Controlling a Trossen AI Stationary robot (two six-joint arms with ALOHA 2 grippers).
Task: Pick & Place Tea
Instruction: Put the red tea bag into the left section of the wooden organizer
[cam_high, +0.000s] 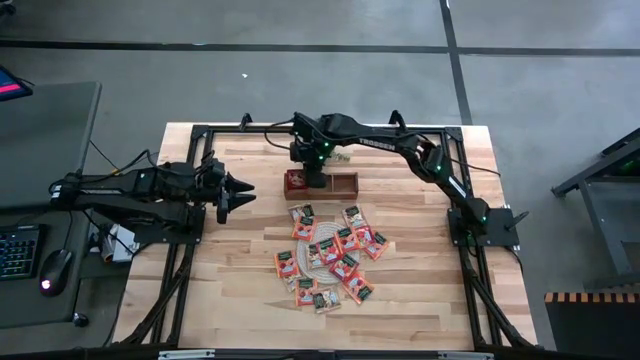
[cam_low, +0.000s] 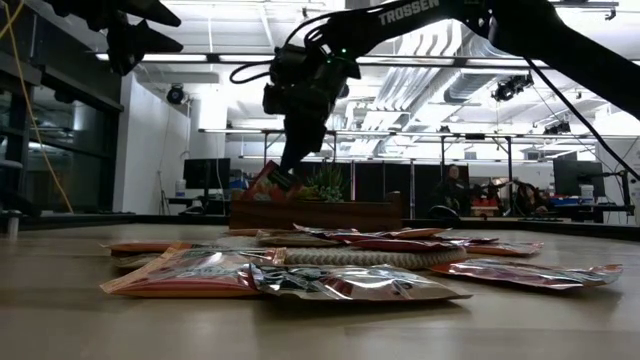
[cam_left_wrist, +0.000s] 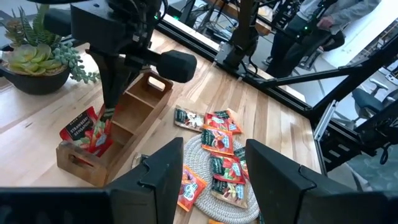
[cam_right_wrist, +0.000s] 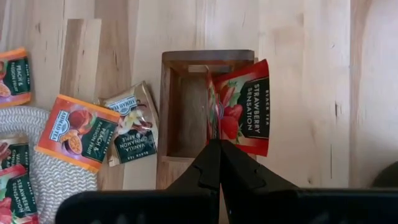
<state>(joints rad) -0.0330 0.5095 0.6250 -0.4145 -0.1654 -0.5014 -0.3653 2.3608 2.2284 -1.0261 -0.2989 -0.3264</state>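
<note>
Several orange-red tea sachets (cam_high: 335, 250) lie flat, scattered on and around the round woven mat (cam_high: 318, 262) at mid-table. The brown wooden tray (cam_high: 345, 184) stands beyond them. My right gripper (cam_high: 312, 178) points down into the tray's left end compartment (cam_right_wrist: 186, 106), shut on a red sachet (cam_left_wrist: 102, 132). My left gripper (cam_high: 240, 195) waits open above the table's left part, its fingers (cam_left_wrist: 161, 180) apart in the left wrist view. My right gripper pinches a red tea sachet between its two fingers by the upper edge (cam_right_wrist: 214, 134), coming from above and pointing down. The sachet stands nearly on edge, slightly tilted, with its lower part inside the tray's end compartment (cam_low: 270, 185).
A small potted succulent (cam_left_wrist: 34, 59) stands just beyond the tray. The tray's middle and right compartments (cam_left_wrist: 143, 99) hold nothing. Bare wood lies at the table's near edge and left side. Black frame rails run along the table's edges; a person stands beyond it.
</note>
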